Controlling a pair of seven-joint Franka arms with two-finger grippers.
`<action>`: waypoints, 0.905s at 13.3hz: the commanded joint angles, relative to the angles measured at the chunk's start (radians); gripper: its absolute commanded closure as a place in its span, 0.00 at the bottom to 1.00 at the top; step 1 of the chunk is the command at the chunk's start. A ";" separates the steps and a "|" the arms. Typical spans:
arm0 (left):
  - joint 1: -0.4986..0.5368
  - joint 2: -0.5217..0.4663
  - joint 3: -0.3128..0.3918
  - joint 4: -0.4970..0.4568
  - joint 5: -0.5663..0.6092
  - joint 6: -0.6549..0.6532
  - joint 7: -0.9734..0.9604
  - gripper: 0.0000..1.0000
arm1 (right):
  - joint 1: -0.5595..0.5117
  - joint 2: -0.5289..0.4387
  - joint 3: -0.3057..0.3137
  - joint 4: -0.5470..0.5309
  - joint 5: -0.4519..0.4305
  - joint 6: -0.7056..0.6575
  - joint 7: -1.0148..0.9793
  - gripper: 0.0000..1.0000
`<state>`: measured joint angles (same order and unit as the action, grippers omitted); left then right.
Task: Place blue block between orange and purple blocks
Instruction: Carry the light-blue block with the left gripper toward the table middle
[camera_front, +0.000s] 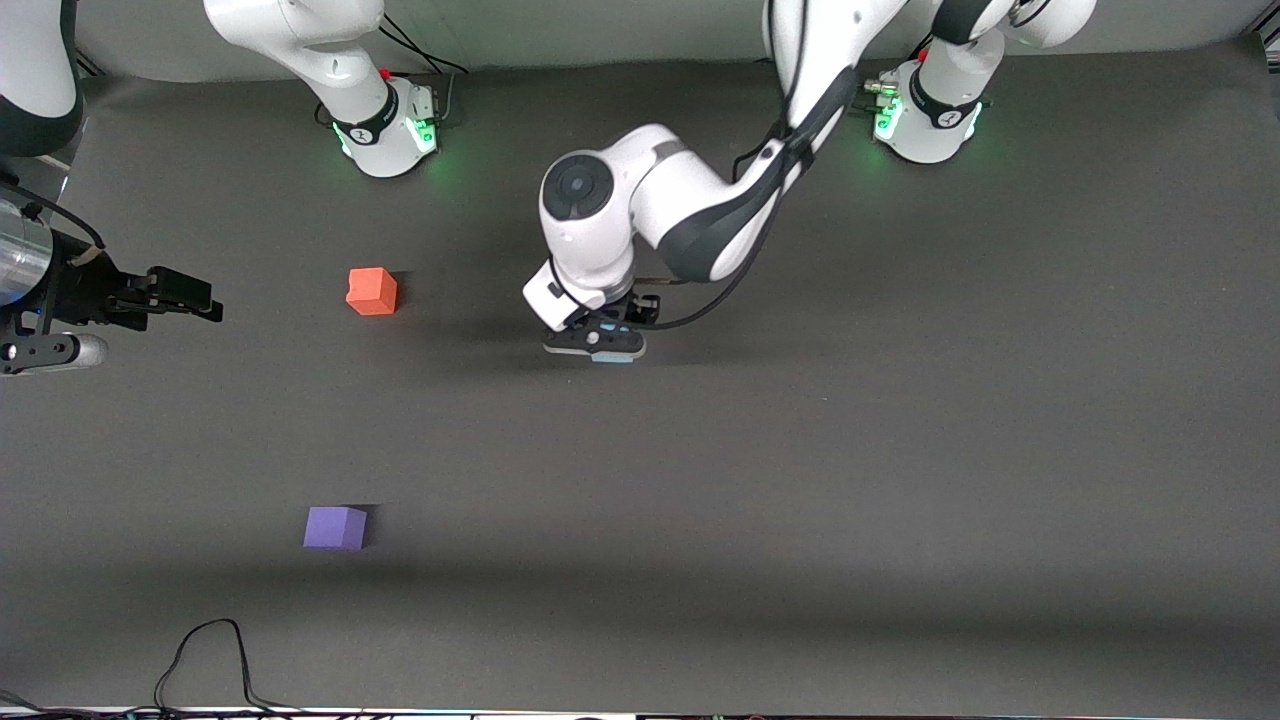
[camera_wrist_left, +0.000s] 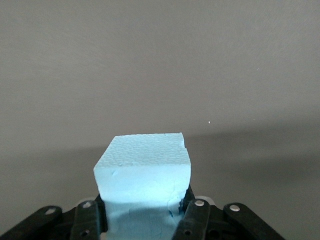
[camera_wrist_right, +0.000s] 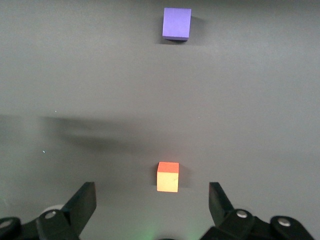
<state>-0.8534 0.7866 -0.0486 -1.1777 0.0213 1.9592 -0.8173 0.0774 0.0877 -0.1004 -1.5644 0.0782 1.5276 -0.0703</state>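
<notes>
The blue block (camera_wrist_left: 142, 170) sits squeezed between the fingers (camera_wrist_left: 197, 212) of my left gripper (camera_wrist_left: 145, 205), which is shut on it. From the front, that left gripper (camera_front: 600, 345) hangs low over the table's middle, and only a sliver of the blue block (camera_front: 613, 357) shows under it. The orange block (camera_front: 372, 291) lies toward the right arm's end. The purple block (camera_front: 335, 527) is nearer to the front camera than the orange one. My right gripper (camera_front: 200, 300) waits open at that end, beside the orange block (camera_wrist_right: 168, 177), with the purple block (camera_wrist_right: 176, 23) farther off.
The dark table mat (camera_front: 800, 480) carries the orange and purple cubes. A black cable (camera_front: 200, 650) loops along the table edge nearest the front camera. The two arm bases (camera_front: 385, 130) (camera_front: 925, 115) stand along the edge farthest from the front camera.
</notes>
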 joint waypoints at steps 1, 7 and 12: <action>-0.025 0.107 0.019 0.055 0.009 0.068 -0.032 0.58 | 0.002 0.007 -0.002 0.023 -0.003 -0.020 0.001 0.00; -0.049 0.206 0.021 0.049 0.061 0.161 -0.092 0.57 | 0.002 0.006 -0.002 0.024 -0.003 -0.020 0.003 0.00; -0.049 0.201 0.023 0.033 0.063 0.164 -0.098 0.00 | 0.002 0.006 -0.002 0.024 -0.003 -0.020 0.003 0.00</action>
<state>-0.8846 0.9743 -0.0431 -1.1650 0.0673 2.1287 -0.8856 0.0774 0.0877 -0.1004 -1.5615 0.0782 1.5270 -0.0703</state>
